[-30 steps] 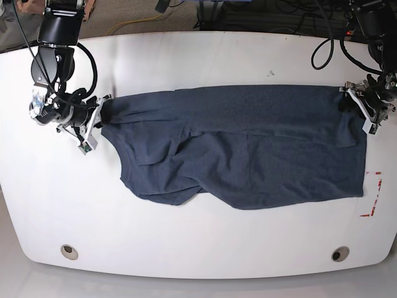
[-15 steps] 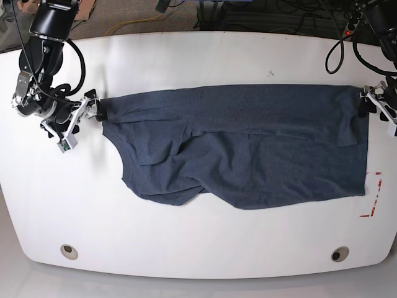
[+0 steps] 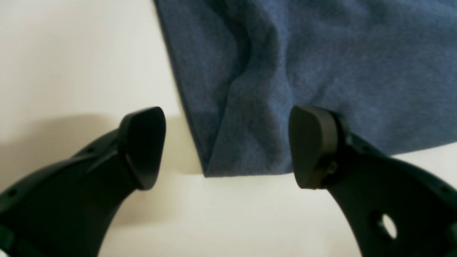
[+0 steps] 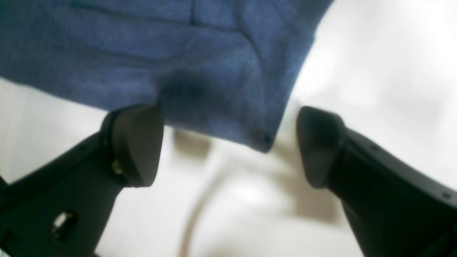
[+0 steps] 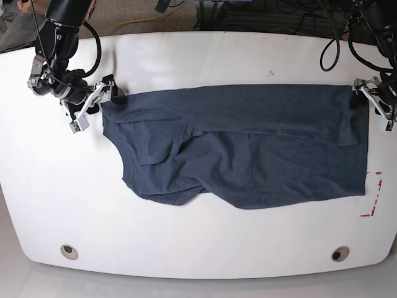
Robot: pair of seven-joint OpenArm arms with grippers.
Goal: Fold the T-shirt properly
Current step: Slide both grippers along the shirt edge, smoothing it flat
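Observation:
The navy T-shirt (image 5: 248, 149) lies spread crosswise on the white table (image 5: 198, 56), with creases and folded-over flaps at its left half; no lettering shows. My right gripper (image 5: 104, 99) is at the shirt's far left corner. In the right wrist view it (image 4: 228, 142) is open, with that corner (image 4: 214, 89) between its fingers. My left gripper (image 5: 367, 102) is at the shirt's far right corner. In the left wrist view it (image 3: 225, 146) is open, astride the corner (image 3: 250, 142), which lies on the table.
Red tape marks (image 5: 374, 195) sit near the table's right edge. Two round holes (image 5: 69, 251) (image 5: 340, 253) are near the front edge. Cables hang beyond the far edge (image 5: 322, 37).
Both arms pulled the shirt's upper corners outward, then moved back inward and toward the far edge. The upper hem now lies straighter.

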